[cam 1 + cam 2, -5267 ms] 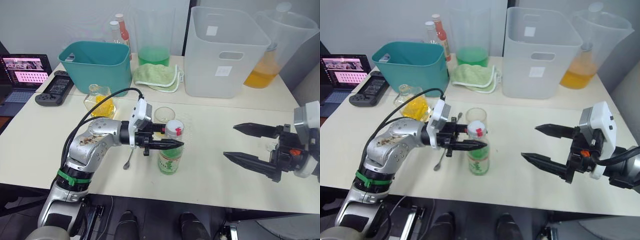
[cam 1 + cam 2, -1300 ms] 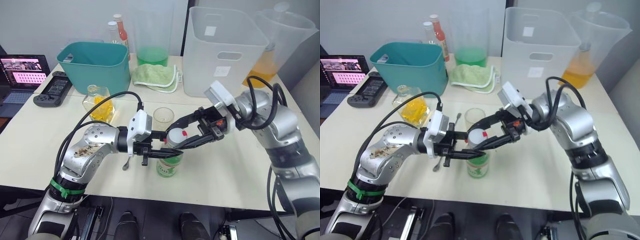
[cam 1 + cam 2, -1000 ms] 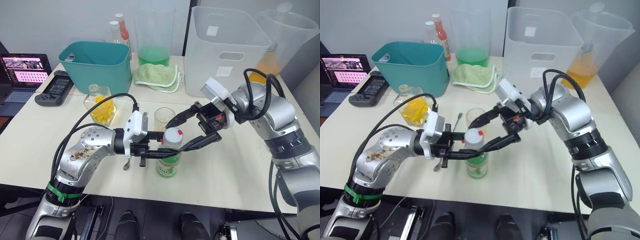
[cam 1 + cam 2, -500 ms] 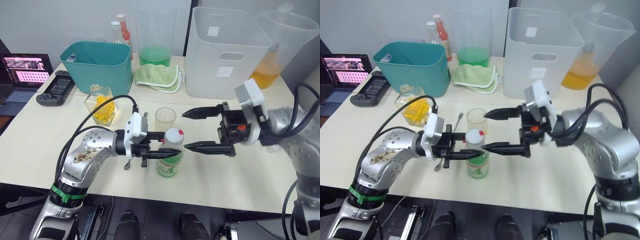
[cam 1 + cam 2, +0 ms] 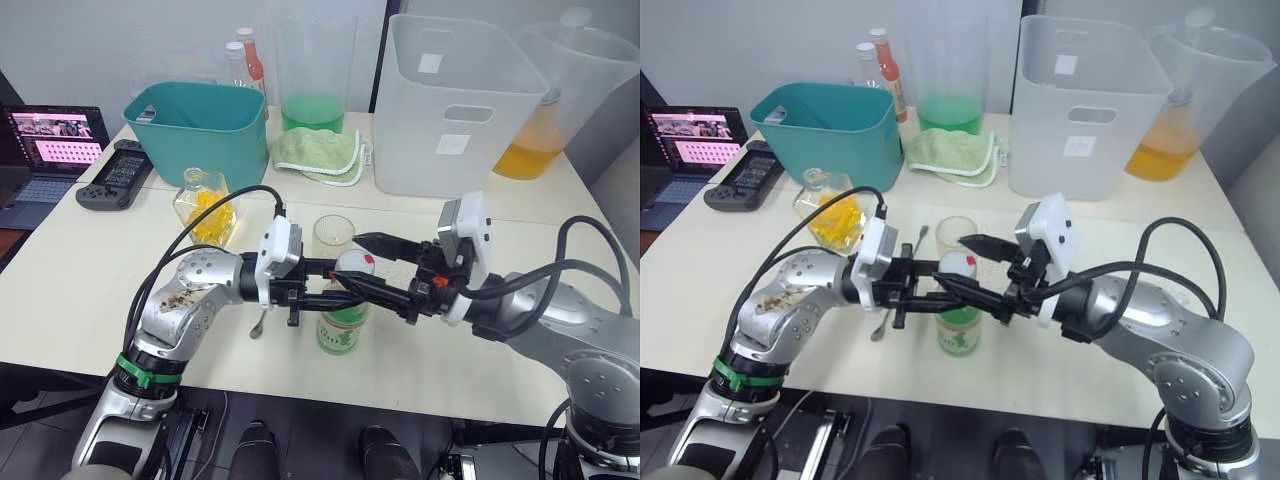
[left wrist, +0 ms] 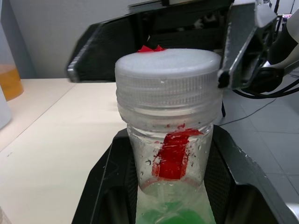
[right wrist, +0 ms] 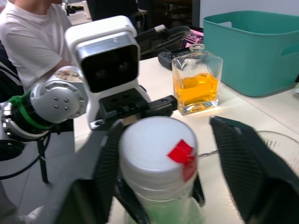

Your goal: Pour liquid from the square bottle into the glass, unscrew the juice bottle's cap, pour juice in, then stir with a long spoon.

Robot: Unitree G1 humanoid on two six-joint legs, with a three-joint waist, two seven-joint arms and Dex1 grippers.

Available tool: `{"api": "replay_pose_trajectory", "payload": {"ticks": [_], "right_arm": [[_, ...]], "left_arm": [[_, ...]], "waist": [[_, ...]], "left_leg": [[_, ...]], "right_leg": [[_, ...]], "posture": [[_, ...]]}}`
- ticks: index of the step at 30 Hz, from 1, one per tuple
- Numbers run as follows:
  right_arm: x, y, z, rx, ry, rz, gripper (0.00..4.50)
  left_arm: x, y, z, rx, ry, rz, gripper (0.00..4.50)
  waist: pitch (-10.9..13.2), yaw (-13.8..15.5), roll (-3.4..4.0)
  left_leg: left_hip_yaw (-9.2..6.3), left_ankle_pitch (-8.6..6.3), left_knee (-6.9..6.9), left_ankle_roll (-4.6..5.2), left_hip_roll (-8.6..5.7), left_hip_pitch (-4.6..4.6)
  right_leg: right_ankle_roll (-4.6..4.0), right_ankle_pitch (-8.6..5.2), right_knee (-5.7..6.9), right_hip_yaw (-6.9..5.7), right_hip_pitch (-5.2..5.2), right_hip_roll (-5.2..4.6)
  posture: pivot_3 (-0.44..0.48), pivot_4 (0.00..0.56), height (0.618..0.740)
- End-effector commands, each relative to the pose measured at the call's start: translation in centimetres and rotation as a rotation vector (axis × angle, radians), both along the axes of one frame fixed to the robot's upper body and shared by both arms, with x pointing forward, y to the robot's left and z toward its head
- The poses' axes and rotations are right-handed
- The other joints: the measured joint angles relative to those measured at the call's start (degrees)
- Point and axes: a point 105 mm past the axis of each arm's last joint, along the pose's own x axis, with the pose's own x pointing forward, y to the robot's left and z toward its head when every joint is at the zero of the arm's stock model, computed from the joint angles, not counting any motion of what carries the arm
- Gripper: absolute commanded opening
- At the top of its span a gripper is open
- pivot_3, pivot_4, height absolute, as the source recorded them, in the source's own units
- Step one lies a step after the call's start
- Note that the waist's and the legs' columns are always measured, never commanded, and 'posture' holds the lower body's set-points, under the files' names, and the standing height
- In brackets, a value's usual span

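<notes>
Robotics lab or office test room, staged as a drink-mixing bench: plain cream rectangular table (image 5: 90, 270) against a bare grey wall, open black laptop (image 5: 52, 140) showing pink data on its screen, black handheld game-style controller (image 5: 113, 178) beside it, teal plastic tub (image 5: 195, 125), big translucent white plastic bin (image 5: 460, 105), clear plastic pitchers of green (image 5: 312, 75) and orange (image 5: 545, 110) liquid, seated person in white T-shirt (image 7: 32, 42) watching in the right wrist view
</notes>
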Motion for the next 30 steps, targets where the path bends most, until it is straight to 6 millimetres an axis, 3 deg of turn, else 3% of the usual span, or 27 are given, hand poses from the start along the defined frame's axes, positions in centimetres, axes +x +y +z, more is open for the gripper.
{"api": "replay_pose_trajectory", "payload": {"ticks": [1,7,17,23,25,30], "right_arm": [[-0.6,0.1,0.8,-0.002,-0.038,0.038,1.71],[-0.8,0.6,0.3,-0.079,-0.044,0.232,1.69],[0.9,0.6,-0.1,-0.270,-0.123,0.848,1.69],[3.7,1.1,1.4,-0.327,-0.132,0.906,1.69],[3.8,1.1,1.9,-0.329,-0.106,0.912,2.73],[4.1,0.2,3.6,-0.234,-0.085,0.864,4.39]], "left_arm": [[-0.1,-0.5,-0.4,0.026,0.003,0.002,1.50],[0.1,-0.3,0.0,0.029,0.000,0.039,1.50],[-0.6,1.0,0.0,0.046,0.009,0.099,1.50],[-0.9,1.4,-0.2,0.044,0.007,0.142,1.50],[-1.0,1.4,-0.2,0.042,0.005,0.149,1.50],[-1.2,1.2,-0.3,0.036,0.001,0.142,1.50]], "waist": [[0.0,0.0,0.00],[0.0,-0.1,0.00],[0.0,-0.7,0.01],[0.0,-0.7,0.03],[0.0,-0.6,0.04],[0.0,-0.6,0.04]], "left_leg": [[0.00,0.00,0.00,0.00,0.00,0.00],[0.00,0.00,0.01,0.00,0.00,0.03],[0.02,0.00,-0.02,0.00,0.01,0.07],[0.02,0.00,-0.11,0.01,0.02,0.09],[0.02,0.00,-0.09,0.01,0.02,0.07],[0.02,0.00,-0.09,0.00,0.01,0.07]], "right_leg": [[0.00,0.00,0.00,0.00,0.01,0.00],[0.01,-0.01,0.00,0.00,0.01,0.00],[0.29,-0.16,0.01,0.00,0.01,0.01],[0.05,-0.03,0.02,0.00,-0.01,0.02],[0.05,-0.03,0.02,0.00,-0.02,0.02],[0.04,-0.03,0.03,0.00,-0.04,0.02]], "posture": [[0.000,0.150,0.733],[0.000,0.150,0.733],[0.000,0.150,0.733],[0.000,0.150,0.733],[0.000,0.150,0.733],[0.000,0.150,0.733]]}}
